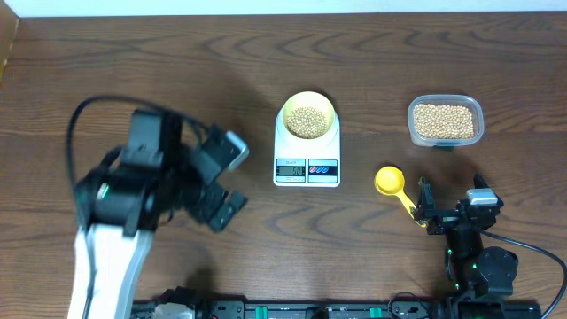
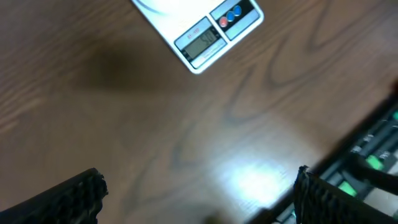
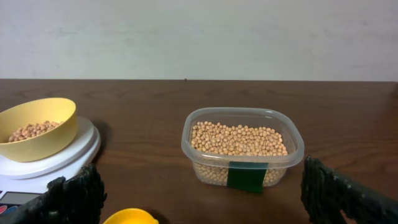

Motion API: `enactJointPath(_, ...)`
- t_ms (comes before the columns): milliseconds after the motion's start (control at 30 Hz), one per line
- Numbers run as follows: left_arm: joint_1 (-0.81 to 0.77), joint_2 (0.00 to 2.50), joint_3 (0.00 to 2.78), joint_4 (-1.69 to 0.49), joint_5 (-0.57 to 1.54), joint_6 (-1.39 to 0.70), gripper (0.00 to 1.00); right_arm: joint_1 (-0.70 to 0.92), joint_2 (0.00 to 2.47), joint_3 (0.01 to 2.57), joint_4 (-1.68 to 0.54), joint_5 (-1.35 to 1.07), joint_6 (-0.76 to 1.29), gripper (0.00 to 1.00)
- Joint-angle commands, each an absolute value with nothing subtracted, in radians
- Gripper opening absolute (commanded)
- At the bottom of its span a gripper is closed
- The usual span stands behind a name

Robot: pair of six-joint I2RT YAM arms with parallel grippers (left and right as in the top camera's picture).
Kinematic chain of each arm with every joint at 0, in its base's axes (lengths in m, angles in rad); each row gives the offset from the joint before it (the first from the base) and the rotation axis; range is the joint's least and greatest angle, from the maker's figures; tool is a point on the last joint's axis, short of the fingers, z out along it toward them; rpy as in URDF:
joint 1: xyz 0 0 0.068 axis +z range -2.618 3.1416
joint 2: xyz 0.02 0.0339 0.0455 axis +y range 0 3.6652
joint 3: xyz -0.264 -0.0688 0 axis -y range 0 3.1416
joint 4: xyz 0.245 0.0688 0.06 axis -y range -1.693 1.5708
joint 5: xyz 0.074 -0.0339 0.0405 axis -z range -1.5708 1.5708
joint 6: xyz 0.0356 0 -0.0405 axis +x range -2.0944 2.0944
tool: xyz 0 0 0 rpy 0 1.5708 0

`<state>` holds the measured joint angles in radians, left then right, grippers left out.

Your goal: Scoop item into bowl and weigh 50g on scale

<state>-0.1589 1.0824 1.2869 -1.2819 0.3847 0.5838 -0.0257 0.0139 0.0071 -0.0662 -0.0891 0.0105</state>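
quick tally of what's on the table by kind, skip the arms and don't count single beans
containers of tan round beans: 2 (small round pale yellow bowl, clear rounded-rectangular plastic tub)
white digital kitchen scale: 1
bright yellow long-handled scoop: 1
total: 4

On my white digital kitchen scale [image 2: 163,14], the small LCD display [image 2: 200,44] shows dark digits that read 50. A tiny line of print above it is illegible. The green patch [image 3: 247,177] on the clear plastic tub [image 3: 283,134] shows no lettering I can make out.
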Motion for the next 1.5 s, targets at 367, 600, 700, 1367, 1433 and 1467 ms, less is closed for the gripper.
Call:
enactJointPath(367,-0.155,0.612,1.279,-1.468,0.329,0.359,0.98,-0.017,0.005,0.006,-0.071,-0.081,-0.001,0.99)
enactJointPath(600,-0.155,0.403,1.277,-1.519,0.316,0.357,0.98,-0.017,0.005,0.006,-0.071,-0.081,-0.001,0.99)
enactJointPath(700,-0.155,0.331,1.277,-1.535,0.316,0.357,0.98,-0.017,0.005,0.006,-0.071,-0.081,-0.001,0.99)
enactJointPath(1367,-0.132,0.003,1.259,-1.571,0.234,0.341,0.98,-0.017,0.005,0.006,-0.071,-0.081,-0.001,0.99)
enactJointPath(1433,-0.121,0.003,1.259,-1.571,0.234,0.341,0.98,-0.017,0.005,0.006,-0.071,-0.081,-0.001,0.99)
enactJointPath(1467,-0.112,0.003,1.259,-1.572,0.234,0.341,0.98,-0.017,0.005,0.006,-0.071,-0.081,-0.001,0.99)
